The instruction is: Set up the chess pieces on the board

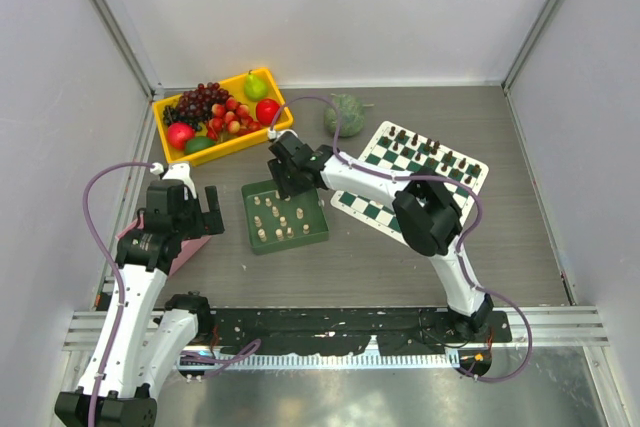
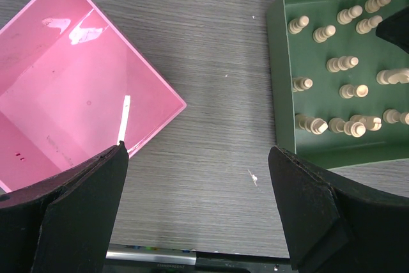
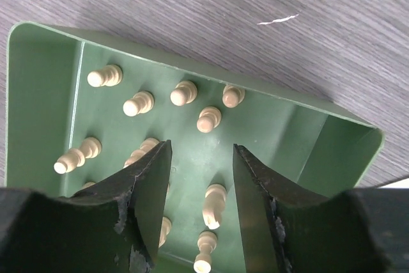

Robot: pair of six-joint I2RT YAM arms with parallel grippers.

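Where the right pincer point(image 3: 201, 148) hovers, chess pieces point(image 3: 209, 118) stand just beneath.

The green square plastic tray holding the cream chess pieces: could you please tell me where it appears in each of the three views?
Top external: the green square plastic tray lies just left of the picture's centre.
Left wrist: it is in the upper right corner, cut off by the right edge.
Right wrist: it fills most of the picture.
Shared landmark: the cream chess pieces inside it.
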